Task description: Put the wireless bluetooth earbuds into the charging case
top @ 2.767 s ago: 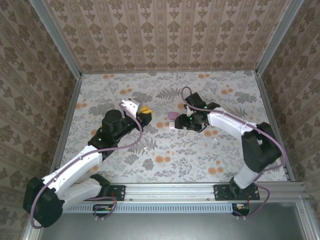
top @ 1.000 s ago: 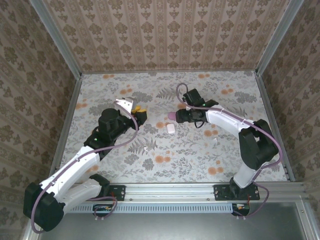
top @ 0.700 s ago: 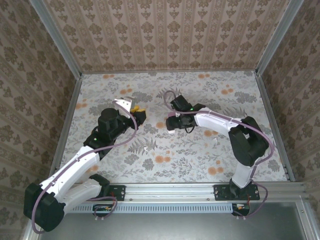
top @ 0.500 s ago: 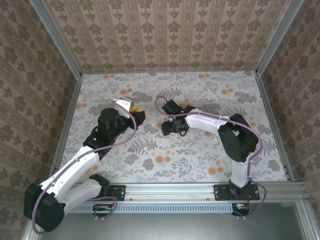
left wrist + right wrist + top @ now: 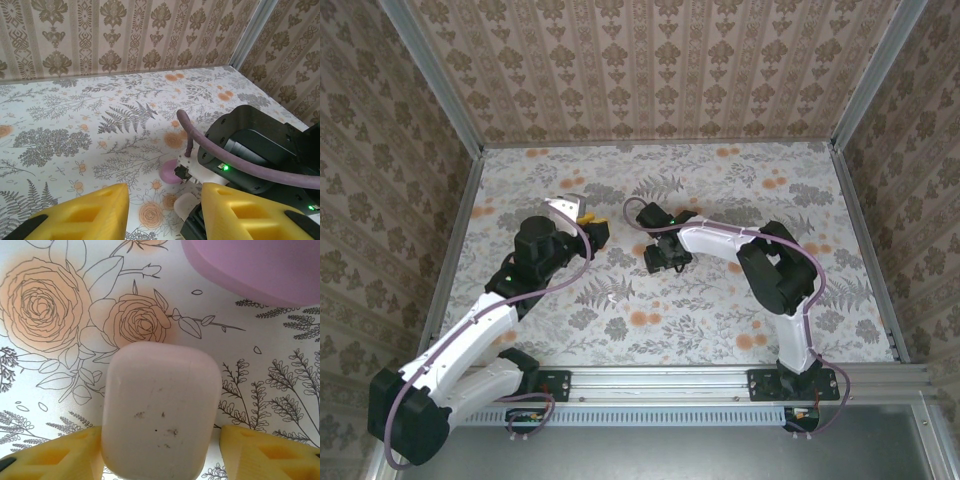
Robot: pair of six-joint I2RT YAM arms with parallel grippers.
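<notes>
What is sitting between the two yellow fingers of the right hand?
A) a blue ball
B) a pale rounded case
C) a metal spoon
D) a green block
B: in the right wrist view the pale rounded case lies on the flowery table, with the yellow fingers of the right hand on either side of it.
</notes>
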